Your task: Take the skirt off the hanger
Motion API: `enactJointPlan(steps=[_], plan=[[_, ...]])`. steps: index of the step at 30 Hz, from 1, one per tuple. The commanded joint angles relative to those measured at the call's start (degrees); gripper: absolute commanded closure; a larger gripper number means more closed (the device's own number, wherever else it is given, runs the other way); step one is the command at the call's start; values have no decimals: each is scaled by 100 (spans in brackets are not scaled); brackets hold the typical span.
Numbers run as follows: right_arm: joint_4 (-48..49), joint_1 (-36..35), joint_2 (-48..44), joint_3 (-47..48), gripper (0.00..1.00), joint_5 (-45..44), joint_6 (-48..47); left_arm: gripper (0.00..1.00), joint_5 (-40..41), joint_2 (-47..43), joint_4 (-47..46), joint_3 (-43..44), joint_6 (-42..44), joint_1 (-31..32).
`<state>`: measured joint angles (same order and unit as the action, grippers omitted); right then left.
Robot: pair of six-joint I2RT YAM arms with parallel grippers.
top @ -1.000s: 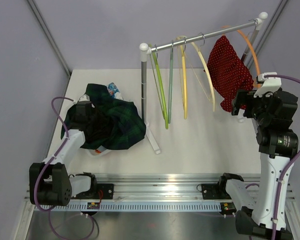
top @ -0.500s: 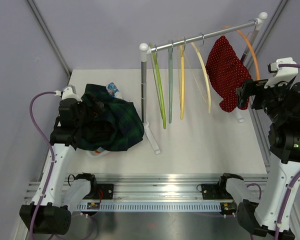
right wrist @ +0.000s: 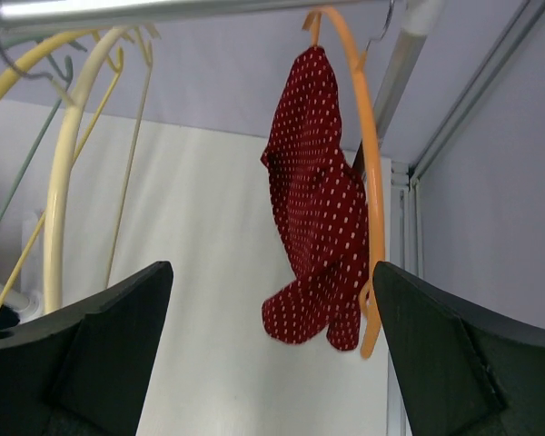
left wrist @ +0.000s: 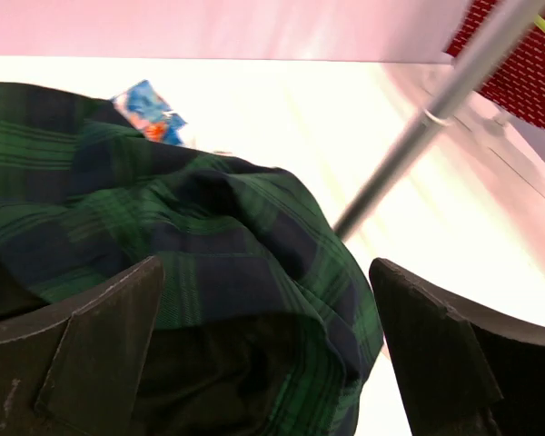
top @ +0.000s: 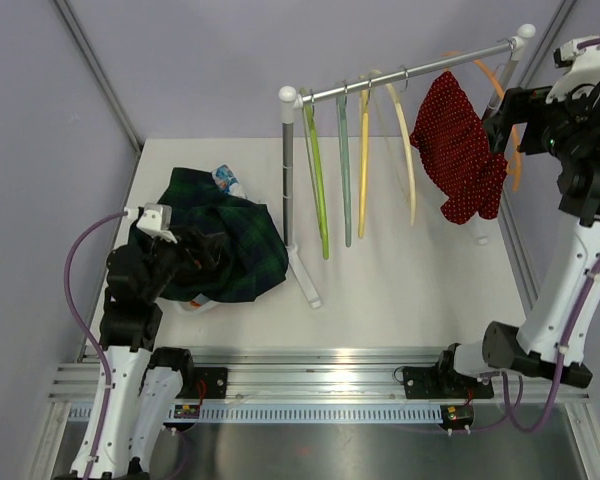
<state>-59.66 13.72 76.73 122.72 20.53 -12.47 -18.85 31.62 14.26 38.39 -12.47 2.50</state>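
The tabletop (top: 400,290) lies far below my right end effector (top: 502,118) and well below my left end effector (top: 202,250). The clothes rack (top: 410,75) has its rail running across just above and ahead of my right one. The plaid garment (top: 220,245) is heaped directly beneath and in front of my left end effector, whose fingers are spread wide with nothing between them. I judge that heap to be no part of the job. The skirt (top: 458,150), red with white dots, is on the rack, straight ahead of my right end effector and well apart from my left, so the right arm is plainly the nearer one. In the right wrist view the skirt hangs in the gap between my fingers, a little toward the right one. Its long axis runs straight down from the rail, and its bunched lower end sits about level with my fingertips. The orange hanger (top: 480,63) carries it, with the hoop curving down the skirt's right side, just beyond the cloth. My right end effector is also wide open and empty, apart from the fabric. I reckon the coming move is to go up to the upper part of the orange hanger, then draw the skirt off the hoop.
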Motion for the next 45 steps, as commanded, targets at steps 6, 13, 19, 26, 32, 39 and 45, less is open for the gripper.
enactJointPlan(steps=[6, 13, 19, 26, 32, 39, 45], plan=[[-223, 1221, 1880, 1704, 2, 1998, -237, 1, -629, -472, -503, -473, 350, 22], [-125, 1221, 2381, 1677, 9, 2147, -335, 1, -488, -472, -371, -429, 447, 92], [-72, 1204, 2926, 1826, 24, 2191, -335, 1, -470, -481, -345, -438, 456, 93], [-213, 950, 3261, 1940, 46, 2113, -519, 1, -470, -481, -371, -464, 482, 93], [-117, 738, 3121, 1748, 88, 1568, -731, 1, -470, -507, -389, -482, 500, 93], [586, 729, 2436, 1194, 100, 1646, -529, 1, -575, -551, -538, -543, 447, 93], [1228, 729, 1891, 895, 100, 2068, -195, 1, -691, -499, -741, -544, 79, 93]])
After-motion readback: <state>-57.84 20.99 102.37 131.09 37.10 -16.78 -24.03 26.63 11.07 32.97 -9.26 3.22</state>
